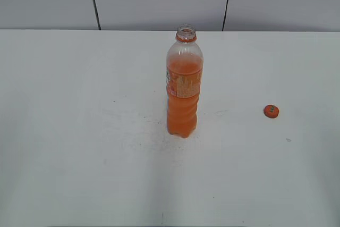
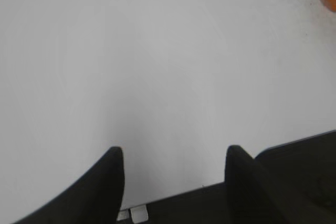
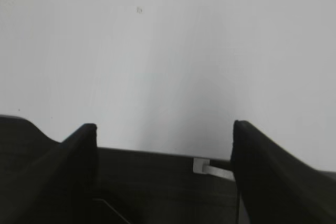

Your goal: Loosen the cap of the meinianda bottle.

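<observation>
Cap [image 1: 271, 111] is lying near the surface's [image 1: 79, 158] right edge, apart from the standing, uncapped meinianda bottle [image 1: 184, 86]; both jaws are gaping empty.

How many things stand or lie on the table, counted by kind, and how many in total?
Bottle: 1
Cap: 1
Total: 2

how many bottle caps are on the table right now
1. The cap lies flat on the table, off to the right of the open bottle and apart from it. No other cap shows in any view.
</observation>
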